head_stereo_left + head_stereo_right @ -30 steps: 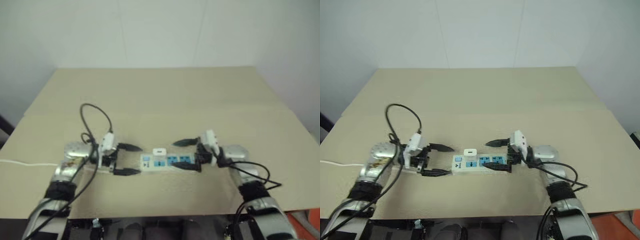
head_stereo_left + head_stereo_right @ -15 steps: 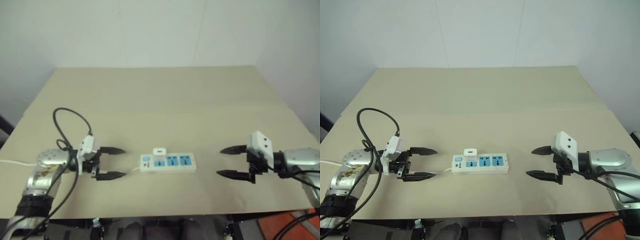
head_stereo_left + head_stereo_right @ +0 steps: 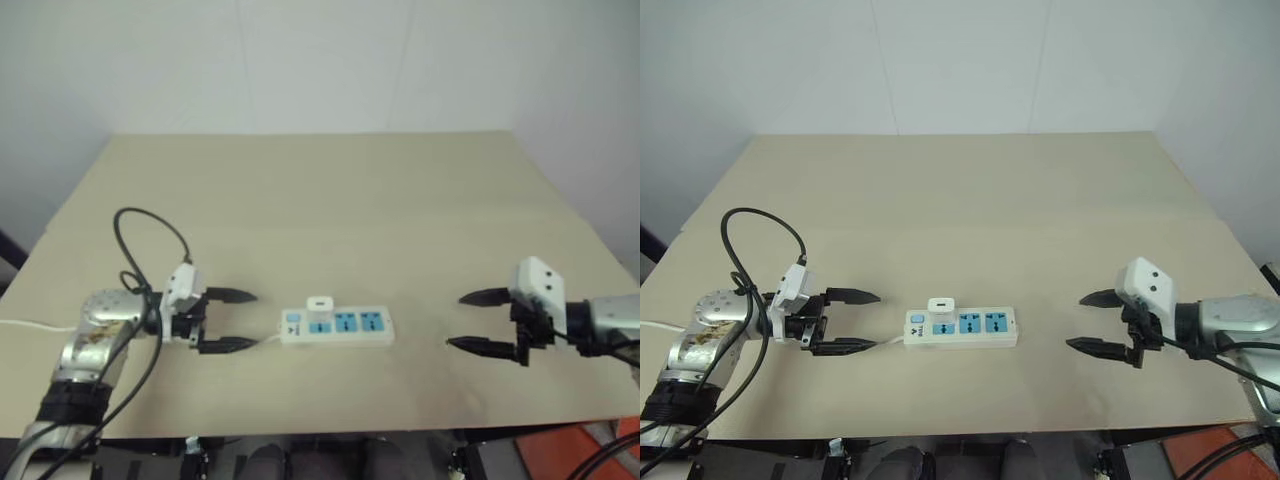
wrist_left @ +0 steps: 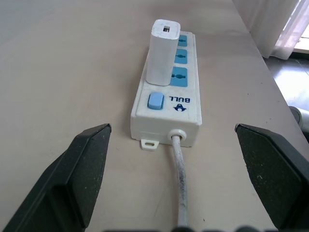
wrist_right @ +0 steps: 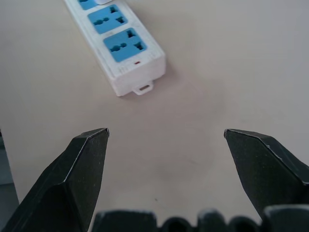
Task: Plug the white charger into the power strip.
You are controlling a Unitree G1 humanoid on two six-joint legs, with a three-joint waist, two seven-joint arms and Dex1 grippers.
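The power strip (image 3: 338,328) lies flat near the table's front edge, its blue sockets facing up. The white charger (image 3: 319,304) stands upright in the socket nearest the switch end, seen close in the left wrist view as the white charger (image 4: 162,52) on the power strip (image 4: 169,104). My left gripper (image 3: 237,320) is open, a short way left of the strip's cord end and pointing at it. My right gripper (image 3: 478,320) is open and empty, well to the right of the strip; the power strip's far end (image 5: 116,43) shows beyond its fingers.
The strip's thin white cord (image 4: 179,183) runs back between my left fingers and off the table's left side (image 3: 40,326). A black cable (image 3: 150,240) loops above my left wrist. The beige table (image 3: 330,210) stretches away behind the strip.
My right gripper has drawn away from the strip's right end, far to the right. My left gripper backed off to the left, then edged slightly back. The charger stays standing in the strip.
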